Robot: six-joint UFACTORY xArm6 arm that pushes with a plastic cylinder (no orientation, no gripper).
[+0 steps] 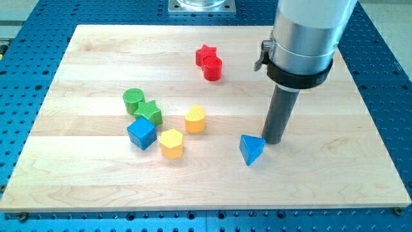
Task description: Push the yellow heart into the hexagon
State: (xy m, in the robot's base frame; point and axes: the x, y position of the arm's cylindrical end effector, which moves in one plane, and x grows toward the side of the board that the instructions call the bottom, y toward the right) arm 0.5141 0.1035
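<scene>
Our tip (273, 141): a bare rod with no jaws, holding nothing, resting on the wooden board (335, 174).
Blue triangle (251, 149): just left of our tip, apparently touching.
Yellow heart (195, 119): well left of our tip, just beside the yellow hexagon (172, 143).
Blue cube (141, 133): left of the hexagon.
Green cylinder (134, 100), green star (149, 112): touching, beyond the cube.
Red star (205, 55), red cylinder (213, 67): touching, far side.

Hidden or cut off, as I see it: my arm housing (309, 32) by the view's top; board (64, 193) corners at the bottom edge.
</scene>
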